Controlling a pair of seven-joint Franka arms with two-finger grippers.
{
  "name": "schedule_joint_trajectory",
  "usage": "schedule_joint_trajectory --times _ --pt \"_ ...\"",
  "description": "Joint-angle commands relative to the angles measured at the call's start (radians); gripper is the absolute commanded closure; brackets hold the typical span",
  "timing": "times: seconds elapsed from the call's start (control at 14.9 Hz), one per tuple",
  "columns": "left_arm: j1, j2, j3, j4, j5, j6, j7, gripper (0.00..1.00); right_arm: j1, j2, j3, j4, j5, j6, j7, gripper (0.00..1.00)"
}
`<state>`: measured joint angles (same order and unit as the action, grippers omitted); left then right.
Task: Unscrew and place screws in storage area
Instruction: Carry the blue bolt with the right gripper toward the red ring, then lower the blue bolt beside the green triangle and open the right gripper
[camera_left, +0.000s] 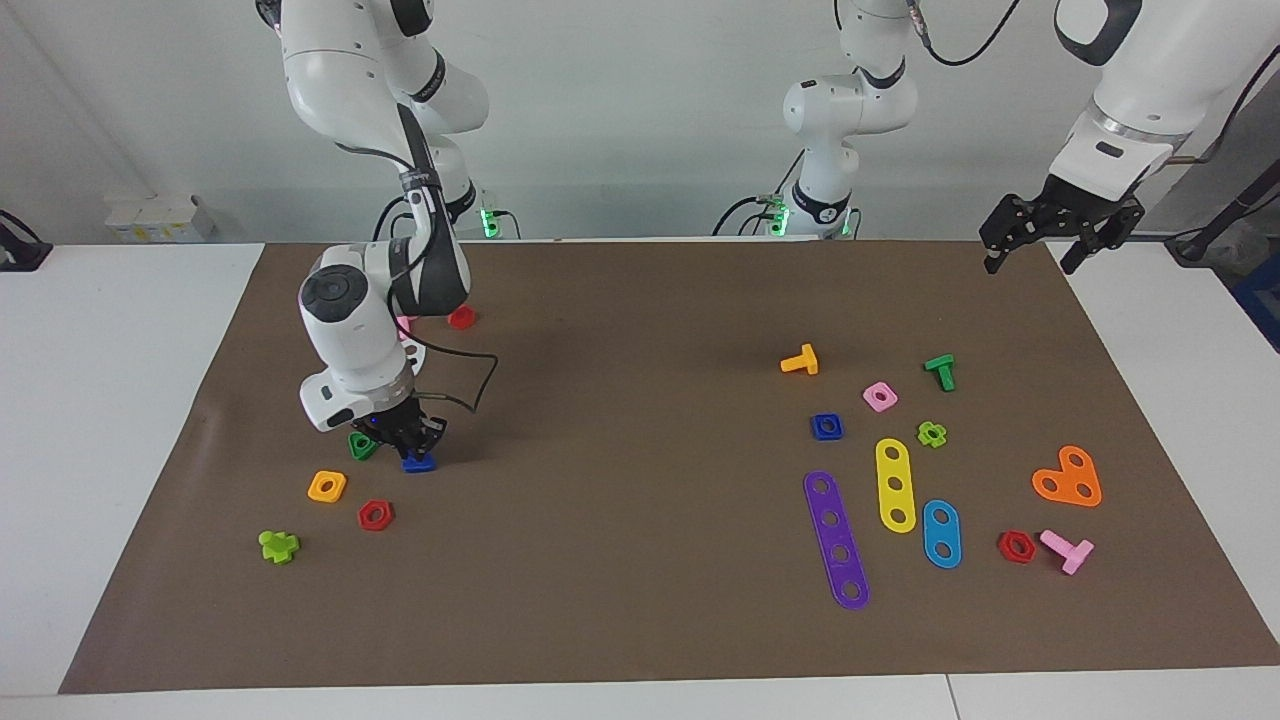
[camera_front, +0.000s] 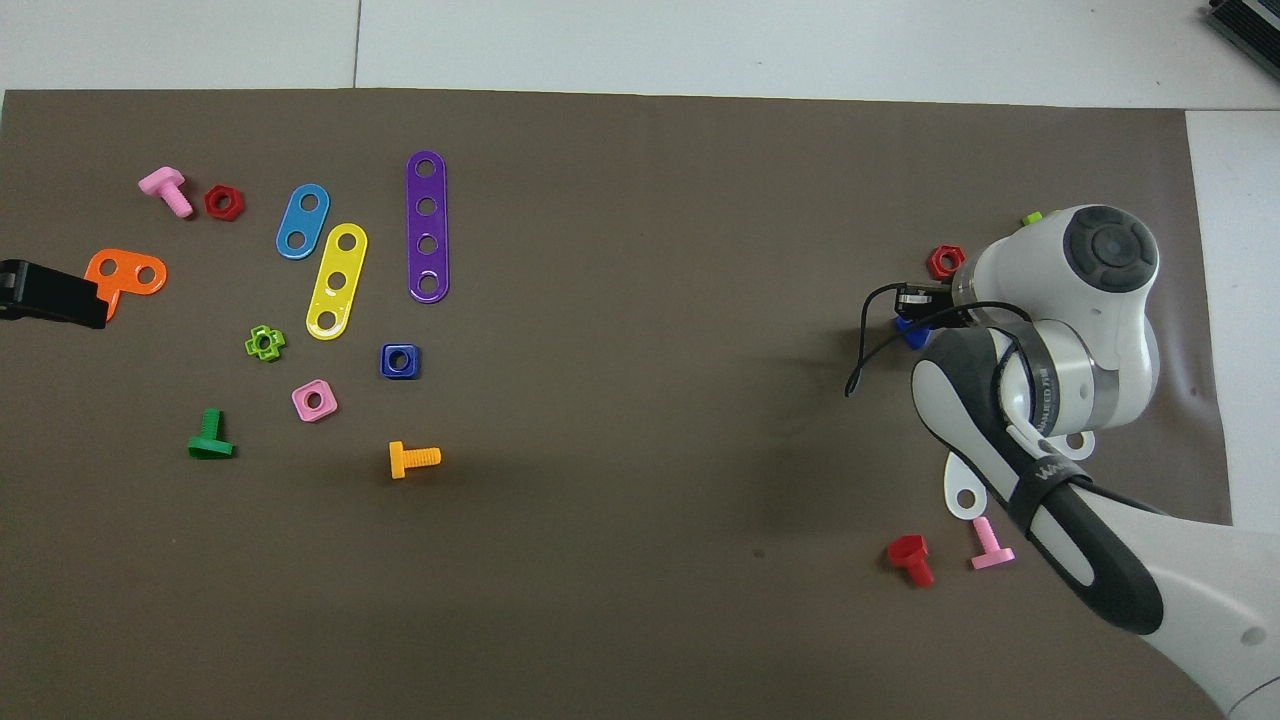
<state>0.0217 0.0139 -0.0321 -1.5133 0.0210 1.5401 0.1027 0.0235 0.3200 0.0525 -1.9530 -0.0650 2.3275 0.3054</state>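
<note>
Brown mat (camera_left: 640, 600): right end effector (camera_left: 412, 448) pinching dark-blue bolt (camera_left: 419, 462) just above mat.

Robotics lab bench. Two white Franka arms (camera_left: 360, 330) bolted at one edge of a white table (camera_left: 120, 420), brown mat (camera_left: 650, 620) on it, bare grey-white wall (camera_left: 620, 110) above the arm bases, loose cabling, toy plastic parts strewn on the mat.
</note>
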Motion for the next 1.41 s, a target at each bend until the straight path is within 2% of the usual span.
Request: schedule_joint_trajectory --times 0.0,0.07,0.34,0.54,0.94,1.21,1.34 --pt "0.011 -0.029 -0.005 -0.033 0.000 0.002 -0.005 0.00 -0.016 -0.035 0.013 -0.038 0.025 0.013 -0.034 0.41" --pt "0.011 -0.031 -0.005 -0.033 0.000 0.002 -0.005 0.00 -0.016 -0.035 0.013 -0.037 0.025 0.013 -0.034 0.28" --pt "0.011 -0.031 -0.005 -0.033 0.000 0.002 -0.005 0.00 -0.016 -0.062 0.010 -0.024 0.025 0.006 -0.034 0.03" --pt "0.011 -0.029 -0.005 -0.033 0.000 0.002 -0.005 0.00 -0.016 -0.143 0.007 0.002 0.024 -0.060 -0.035 0.02" --pt "0.011 -0.031 -0.005 -0.033 0.000 0.002 -0.005 0.00 -0.031 -0.297 -0.002 0.126 0.024 -0.330 -0.039 0.01" --pt "0.011 -0.031 -0.005 -0.033 0.000 0.002 -0.005 0.00 -0.036 -0.300 0.003 0.340 0.030 -0.600 -0.040 0.01" --pt "0.011 -0.031 -0.005 -0.033 0.000 0.002 -0.005 0.00 -0.034 -0.300 0.006 0.387 0.039 -0.658 -0.046 0.01"
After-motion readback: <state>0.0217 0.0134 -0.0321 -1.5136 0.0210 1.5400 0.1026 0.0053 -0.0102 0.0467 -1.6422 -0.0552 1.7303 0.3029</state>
